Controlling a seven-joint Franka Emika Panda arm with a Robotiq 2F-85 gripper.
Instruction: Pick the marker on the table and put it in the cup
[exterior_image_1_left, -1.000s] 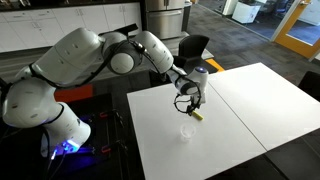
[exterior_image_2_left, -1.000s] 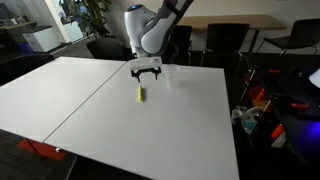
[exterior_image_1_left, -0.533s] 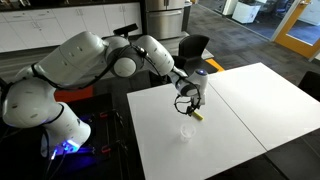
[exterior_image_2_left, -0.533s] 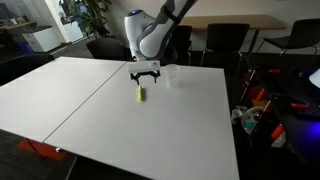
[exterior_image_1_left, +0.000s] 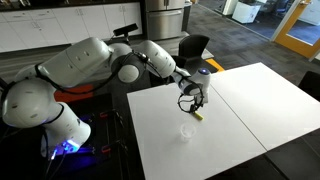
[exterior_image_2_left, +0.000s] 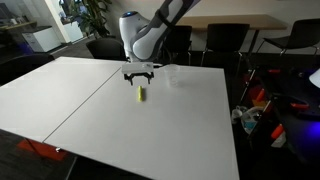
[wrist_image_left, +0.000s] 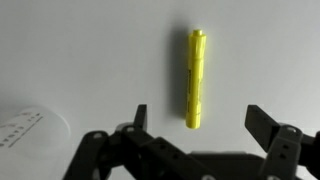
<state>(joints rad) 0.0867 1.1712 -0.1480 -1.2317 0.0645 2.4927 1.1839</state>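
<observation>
The yellow-green marker (wrist_image_left: 197, 79) lies flat on the white table (exterior_image_2_left: 80, 110). In the wrist view its near end sits between my two spread fingers. It also shows in both exterior views (exterior_image_1_left: 198, 115) (exterior_image_2_left: 141, 94). My gripper (wrist_image_left: 199, 122) is open and empty, hovering just above the marker (exterior_image_2_left: 139, 76) (exterior_image_1_left: 192, 101). The clear plastic cup stands upright on the table a short way from the marker (exterior_image_1_left: 186, 130) (exterior_image_2_left: 175, 77); its rim shows at the left edge of the wrist view (wrist_image_left: 25, 135).
The table has a seam between its panels (exterior_image_2_left: 85, 98). Office chairs (exterior_image_2_left: 215, 45) stand behind the table. The robot base with cables and a blue light (exterior_image_1_left: 65, 145) sits beside the table edge.
The arm has shifted slightly; the gripper has moved a little sideways over the marker. Marker and cup have not moved.
</observation>
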